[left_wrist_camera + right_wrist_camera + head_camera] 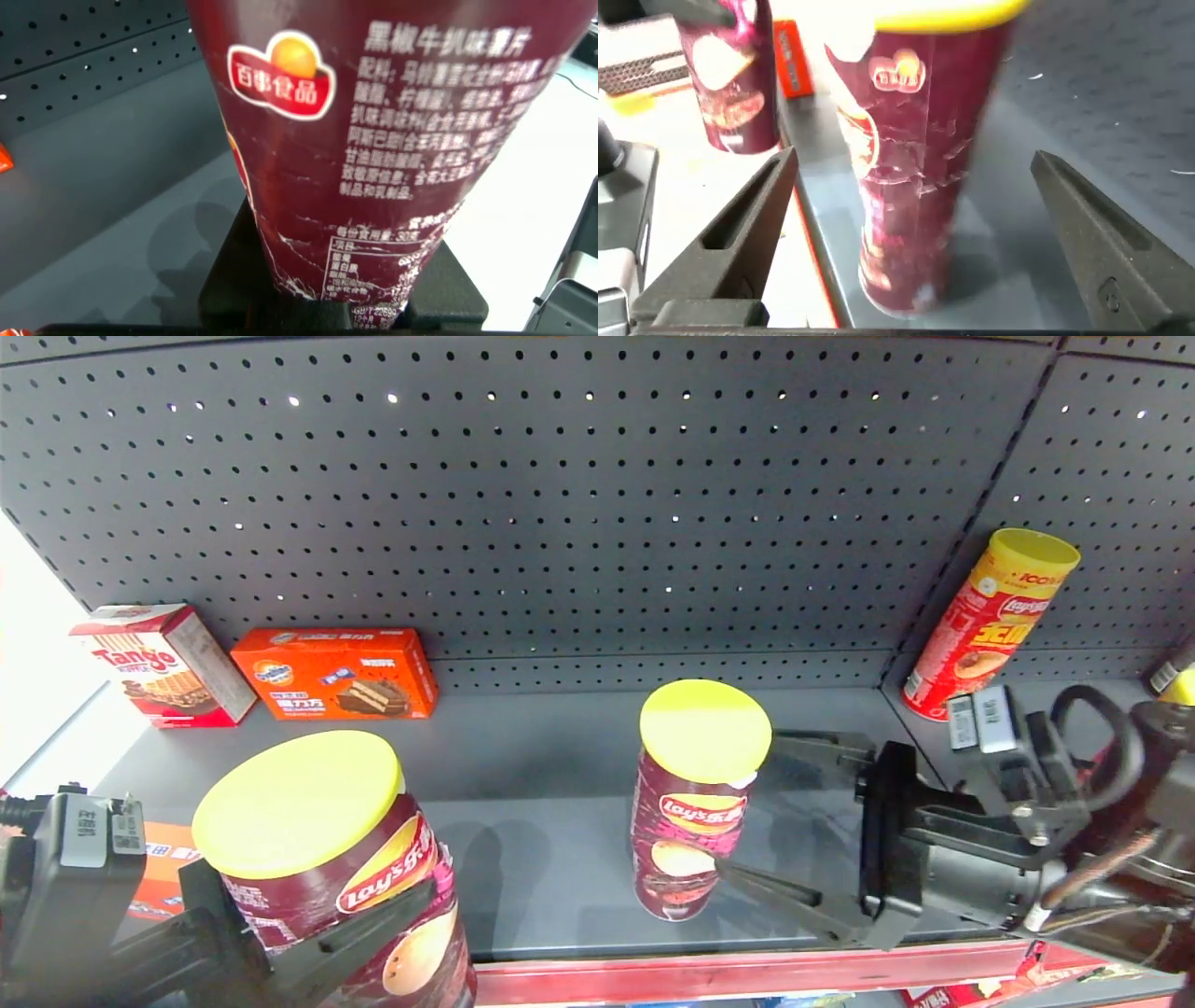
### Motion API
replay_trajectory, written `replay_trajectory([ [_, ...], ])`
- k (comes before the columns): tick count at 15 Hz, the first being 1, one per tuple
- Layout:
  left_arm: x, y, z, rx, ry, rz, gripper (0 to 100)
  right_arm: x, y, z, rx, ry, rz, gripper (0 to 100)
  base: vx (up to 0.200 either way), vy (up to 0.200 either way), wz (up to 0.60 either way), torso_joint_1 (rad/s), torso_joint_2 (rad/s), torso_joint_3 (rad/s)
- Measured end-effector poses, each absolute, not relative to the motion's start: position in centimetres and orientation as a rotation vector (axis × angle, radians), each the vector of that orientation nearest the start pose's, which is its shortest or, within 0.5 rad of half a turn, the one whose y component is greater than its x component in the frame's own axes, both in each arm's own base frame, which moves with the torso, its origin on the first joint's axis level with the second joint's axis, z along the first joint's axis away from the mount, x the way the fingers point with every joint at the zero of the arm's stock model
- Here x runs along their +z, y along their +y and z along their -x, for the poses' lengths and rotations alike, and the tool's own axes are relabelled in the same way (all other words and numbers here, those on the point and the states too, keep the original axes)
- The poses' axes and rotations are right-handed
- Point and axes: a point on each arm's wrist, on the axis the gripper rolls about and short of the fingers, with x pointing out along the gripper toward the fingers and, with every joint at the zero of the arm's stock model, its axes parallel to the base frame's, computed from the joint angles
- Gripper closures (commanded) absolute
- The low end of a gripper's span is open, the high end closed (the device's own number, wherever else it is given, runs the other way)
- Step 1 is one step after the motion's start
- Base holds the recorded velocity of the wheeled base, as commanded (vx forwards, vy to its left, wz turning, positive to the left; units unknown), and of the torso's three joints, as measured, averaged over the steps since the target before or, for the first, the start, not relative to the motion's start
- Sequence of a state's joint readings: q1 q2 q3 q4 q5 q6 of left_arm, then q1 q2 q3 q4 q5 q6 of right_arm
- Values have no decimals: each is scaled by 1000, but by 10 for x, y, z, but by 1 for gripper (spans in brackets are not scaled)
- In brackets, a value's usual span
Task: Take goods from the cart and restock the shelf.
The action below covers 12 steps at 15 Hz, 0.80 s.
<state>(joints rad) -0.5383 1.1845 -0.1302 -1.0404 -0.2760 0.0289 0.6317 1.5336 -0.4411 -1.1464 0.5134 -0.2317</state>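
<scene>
Two maroon chip cans with yellow lids are in play. One can (695,803) stands upright on the grey shelf (541,859) near its front edge. My right gripper (747,803) is open, with a finger on each side of this can (906,187) and a gap showing at both fingers (738,233). The second can (336,859) is at the lower left, just in front of the shelf's left part, with my left gripper (289,915) shut on its body. Its label side (374,140) is close to the left wrist camera.
A red-and-white wafer box (163,663) and an orange cake box (336,672) stand at the shelf's back left. A red chip can (990,625) leans in the bay to the right. Behind is a pegboard wall (560,504). A red rail (747,971) edges the shelf front.
</scene>
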Motion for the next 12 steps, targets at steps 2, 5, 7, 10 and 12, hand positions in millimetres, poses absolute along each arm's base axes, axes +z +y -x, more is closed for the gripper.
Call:
replay_trajectory([
  [2,163,-77,-118,-816,-2,-30,100,199,126,-164,1071,-192,203,0,0,0,0,0,0,0],
  [5,165,-78,-118,-818,-10,-29,100,210,90,-121,967,-162,200,0,0,0,0,0,0,0],
  [7,165,-78,-118,-819,-11,-29,100,202,64,-87,899,-113,172,0,0,0,0,0,0,0],
  [10,165,-78,-118,-817,-11,-29,100,166,32,-43,753,18,131,0,0,0,0,0,0,0],
  [12,164,-78,-118,-816,-10,-29,100,134,16,-23,630,111,132,0,0,0,0,0,0,0],
])
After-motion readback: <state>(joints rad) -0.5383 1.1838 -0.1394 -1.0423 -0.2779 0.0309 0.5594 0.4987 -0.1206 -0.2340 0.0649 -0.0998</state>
